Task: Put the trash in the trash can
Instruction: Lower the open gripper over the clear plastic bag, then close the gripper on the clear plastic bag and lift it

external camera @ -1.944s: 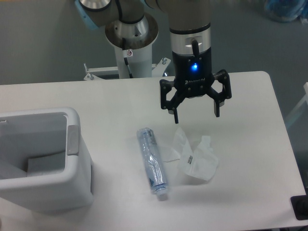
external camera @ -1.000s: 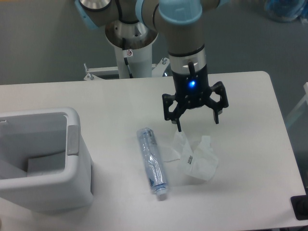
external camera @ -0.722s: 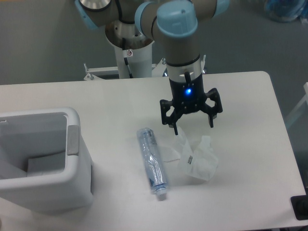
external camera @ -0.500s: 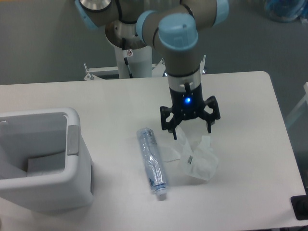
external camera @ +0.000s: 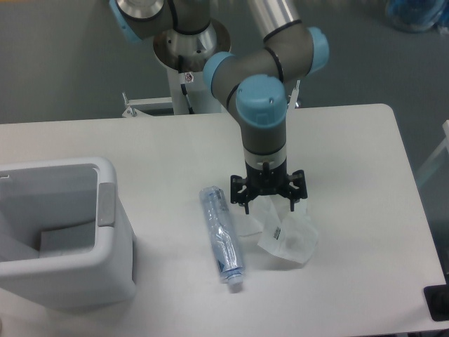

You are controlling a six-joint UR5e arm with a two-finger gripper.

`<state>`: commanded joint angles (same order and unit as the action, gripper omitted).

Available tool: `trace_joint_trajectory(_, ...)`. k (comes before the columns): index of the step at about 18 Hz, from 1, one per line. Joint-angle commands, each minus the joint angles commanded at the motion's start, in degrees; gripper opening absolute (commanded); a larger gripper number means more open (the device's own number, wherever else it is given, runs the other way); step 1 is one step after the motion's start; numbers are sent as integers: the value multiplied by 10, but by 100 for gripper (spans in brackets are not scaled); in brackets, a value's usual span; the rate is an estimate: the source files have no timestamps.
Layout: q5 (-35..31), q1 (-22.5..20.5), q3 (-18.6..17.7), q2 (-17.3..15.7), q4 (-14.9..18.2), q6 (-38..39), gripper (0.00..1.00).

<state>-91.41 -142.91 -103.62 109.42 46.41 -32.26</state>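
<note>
A slim clear bluish bottle [external camera: 224,236] lies on the white table, cap end toward the front. Right of it lies a crumpled translucent white plastic bag [external camera: 284,234]. My gripper [external camera: 269,206] points straight down, some way above the bag's upper edge, open, with one finger on each side of the bag's top. Nothing is held. The pale grey-white trash can [external camera: 111,205] stands at the left front of the table, open at the top.
The arm's column and base [external camera: 191,63] stand behind the table's far edge. A dark object [external camera: 438,303] sits at the table's front right corner.
The gripper has come down from well above the table and shifted slightly left, ending still some way above the bag's top edge. It stayed open. Bottle, bag and can have not moved.
</note>
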Motion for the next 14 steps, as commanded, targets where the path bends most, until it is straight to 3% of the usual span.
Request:
trace_joint_trajectory(8, -10, 0, 29, 44, -1, -1, 100)
trace_joint_trajectory(14, -25, -1, 37, 55, -2, -3, 100)
